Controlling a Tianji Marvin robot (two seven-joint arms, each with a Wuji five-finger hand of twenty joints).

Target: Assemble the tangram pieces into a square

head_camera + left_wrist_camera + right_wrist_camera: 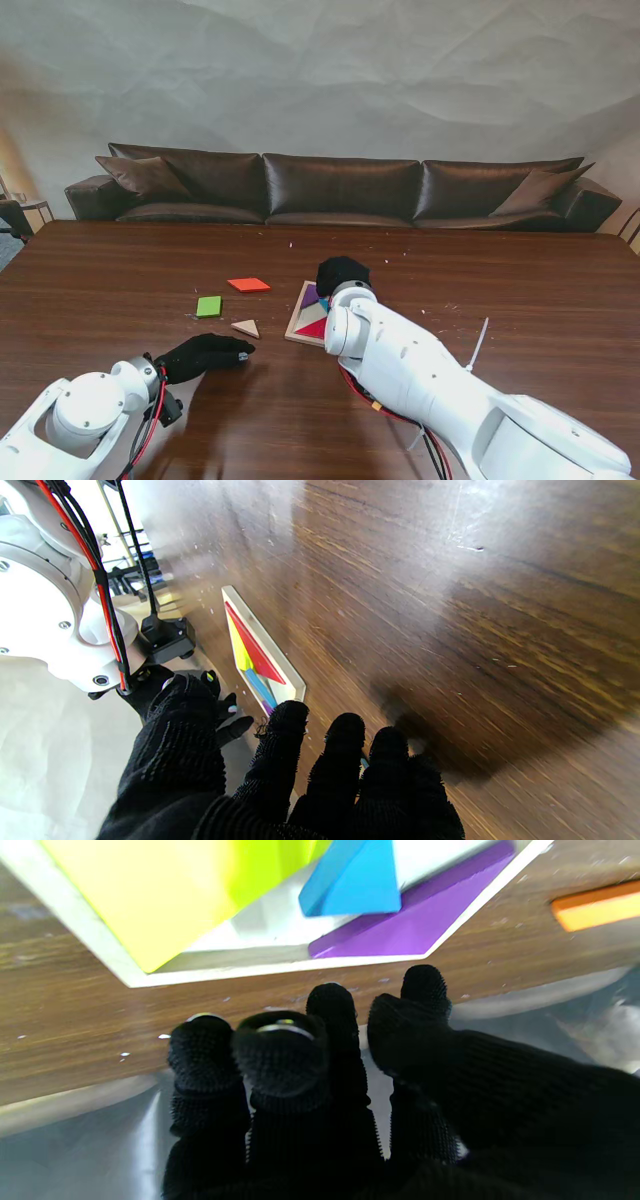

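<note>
Your right hand (342, 273) hovers at the far edge of the wooden tray (296, 326), fingers bunched and holding nothing, likely poised to nudge the tilted blue piece (352, 882) flat. Your left hand (204, 355) rests spread on the counter (520, 290), just near the tan triangle (246, 327); the green square (208, 306) and orange piece (248, 285) wait left of the tray.

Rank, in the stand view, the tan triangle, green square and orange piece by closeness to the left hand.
From the left hand:
1. Tan triangle, just past its fingers.
2. Green square, farther from me.
3. Orange piece, farthest, toward the sofa.
</note>
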